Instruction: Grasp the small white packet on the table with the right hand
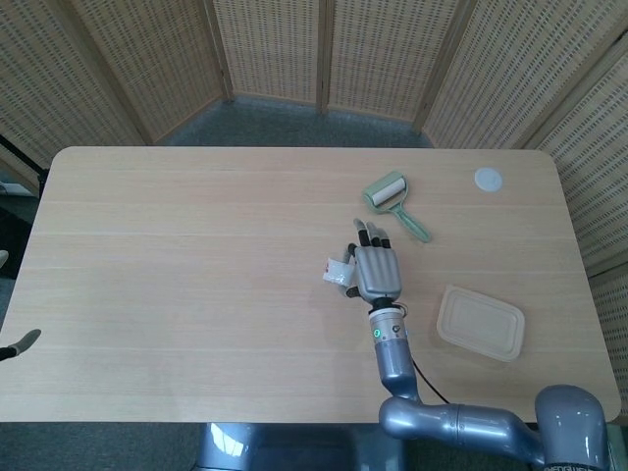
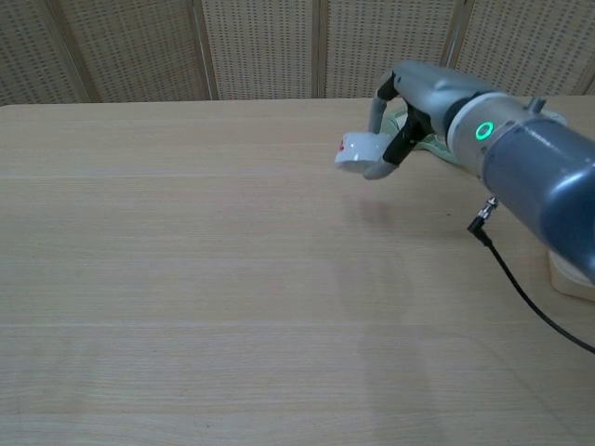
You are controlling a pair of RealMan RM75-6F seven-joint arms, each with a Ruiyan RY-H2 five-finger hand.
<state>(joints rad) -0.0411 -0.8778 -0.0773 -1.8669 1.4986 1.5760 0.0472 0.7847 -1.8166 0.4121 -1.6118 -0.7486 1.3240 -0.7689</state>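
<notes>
The small white packet [image 1: 338, 271] (a red mark shows at its left end) is off the bench [image 1: 177, 255], pinched at the thumb side of the right hand [image 1: 377, 273]. Further right lie a green lint roller [image 1: 393, 201], a beige lidded container [image 1: 480, 323] and a white disc [image 1: 488, 179]. The left hand just shows at the left edge of the head view.

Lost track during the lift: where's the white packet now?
In the right hand, the white packet is held clear of the table; the head view shows it just short of the lint roller.
</notes>
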